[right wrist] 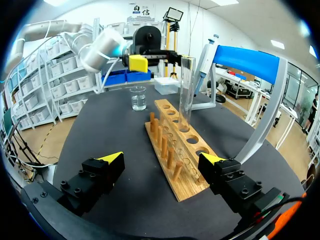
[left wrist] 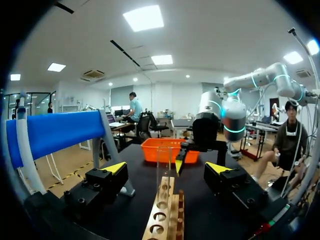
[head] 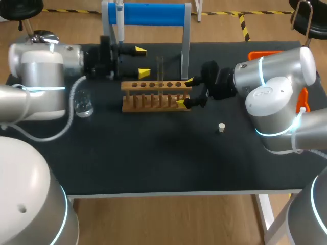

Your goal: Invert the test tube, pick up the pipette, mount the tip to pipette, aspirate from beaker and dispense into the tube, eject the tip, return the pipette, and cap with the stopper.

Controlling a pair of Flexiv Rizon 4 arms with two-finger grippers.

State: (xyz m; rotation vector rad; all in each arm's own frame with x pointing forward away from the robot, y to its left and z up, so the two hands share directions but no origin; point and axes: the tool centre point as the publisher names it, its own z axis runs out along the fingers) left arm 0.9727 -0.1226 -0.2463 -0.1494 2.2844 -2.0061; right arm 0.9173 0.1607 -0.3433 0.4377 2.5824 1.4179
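A clear test tube (head: 160,71) stands upright in a hole of the wooden rack (head: 153,95) at mid-table. My left gripper (head: 142,62) is open just left of the tube, touching nothing. From the left wrist the tube (left wrist: 163,167) rises just ahead of the left gripper (left wrist: 167,168), in line with the gap between its fingers. My right gripper (head: 185,92) is open at the rack's right end, one finger on each side of it. In the right wrist view the rack (right wrist: 175,145) runs ahead from between the right gripper's (right wrist: 161,159) fingers. The pipette (head: 119,20) hangs on the blue stand (head: 150,14).
A glass beaker (head: 83,104) stands left of the rack, beside my left arm. A small white stopper (head: 221,127) lies to the right front. An orange tray (head: 265,53) sits at the back right. A white box (right wrist: 166,85) stands at the far left of the table.
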